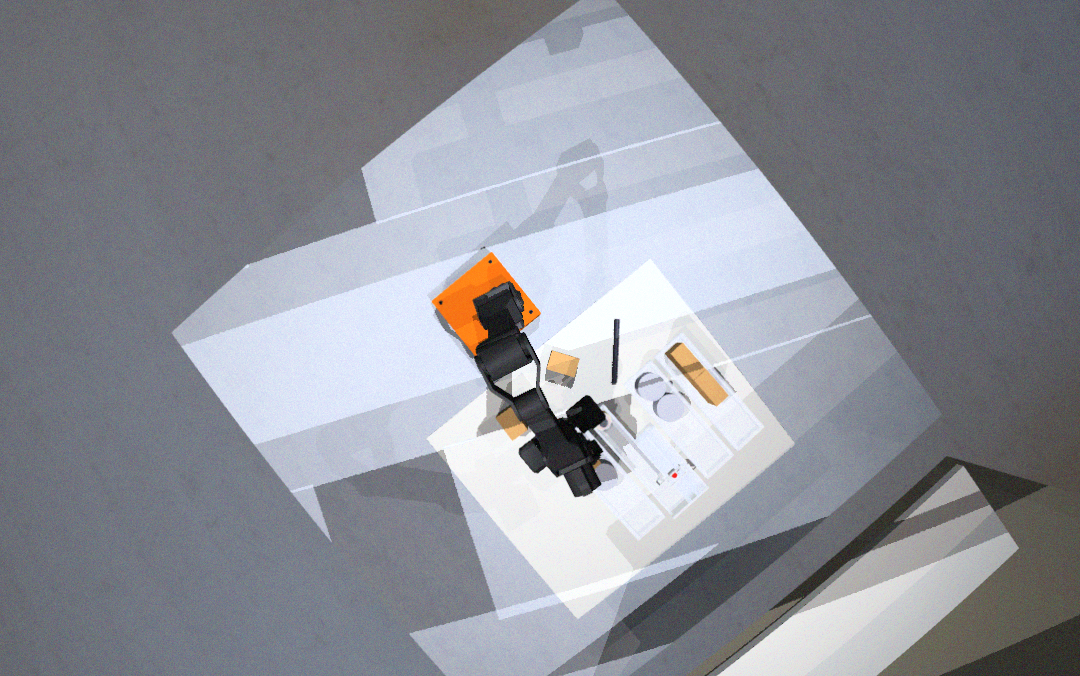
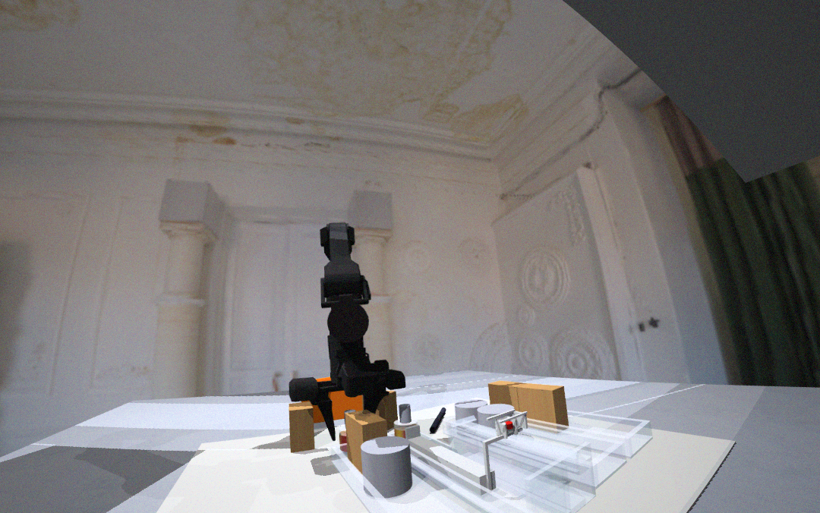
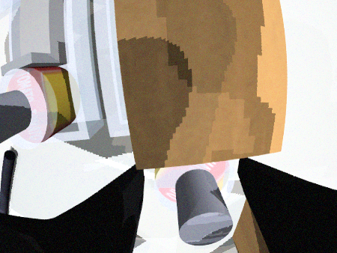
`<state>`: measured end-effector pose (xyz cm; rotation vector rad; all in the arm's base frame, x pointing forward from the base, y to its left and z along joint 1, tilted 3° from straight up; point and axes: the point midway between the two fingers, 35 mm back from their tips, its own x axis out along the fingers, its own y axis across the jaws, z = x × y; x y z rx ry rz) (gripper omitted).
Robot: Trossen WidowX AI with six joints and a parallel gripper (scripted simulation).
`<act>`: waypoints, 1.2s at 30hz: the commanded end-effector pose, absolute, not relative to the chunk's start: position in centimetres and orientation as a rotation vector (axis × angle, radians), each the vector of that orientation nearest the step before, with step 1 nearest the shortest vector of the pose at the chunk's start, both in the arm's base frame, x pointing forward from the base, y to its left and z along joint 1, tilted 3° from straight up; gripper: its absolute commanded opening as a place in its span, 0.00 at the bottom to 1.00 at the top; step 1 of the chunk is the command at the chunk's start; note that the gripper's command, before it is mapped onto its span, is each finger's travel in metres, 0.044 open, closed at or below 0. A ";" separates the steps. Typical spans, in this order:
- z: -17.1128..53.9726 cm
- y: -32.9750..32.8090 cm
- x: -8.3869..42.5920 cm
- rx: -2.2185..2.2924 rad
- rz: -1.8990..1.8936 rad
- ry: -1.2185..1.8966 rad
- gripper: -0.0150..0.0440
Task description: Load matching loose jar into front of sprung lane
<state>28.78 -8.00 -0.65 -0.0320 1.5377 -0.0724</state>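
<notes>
The lane jar (image 3: 61, 99) (image 2: 405, 426), with a pink lettered top, yellow and dark red side and grey knob, stands by the grey pusher block (image 3: 31, 59) in the clear-walled lane. The loose jar (image 3: 166, 183) (image 2: 342, 441), with a similar pink lettered top and a grey knob, stands outside the lanes near a wooden block. My gripper (image 3: 192, 168) is open, its fingers partly closed in and pointing down around the loose jar, with gaps on both sides in the wrist view. The loose jar's lower part is hidden.
A tall wooden block (image 3: 210, 75) (image 2: 366, 430) and a grey cylinder (image 2: 386, 468) (image 1: 607, 476) stand in the neighbouring lane. Other wooden blocks (image 1: 562, 363) (image 2: 301, 428) stand near the arm. A black rod (image 1: 615, 350) (image 3: 7, 176) lies beside the lanes. Two grey cylinders and a long block (image 1: 695, 373) stand farther right.
</notes>
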 end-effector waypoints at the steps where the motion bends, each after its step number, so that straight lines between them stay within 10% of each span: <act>1: -0.7 -7.9 28.8 -0.028 -0.069 1.536 0.56; 13: 0.1 -7.3 28.5 -0.075 -0.030 1.544 0.25; 36: 9.8 -7.0 28.0 -0.028 -0.068 1.536 0.25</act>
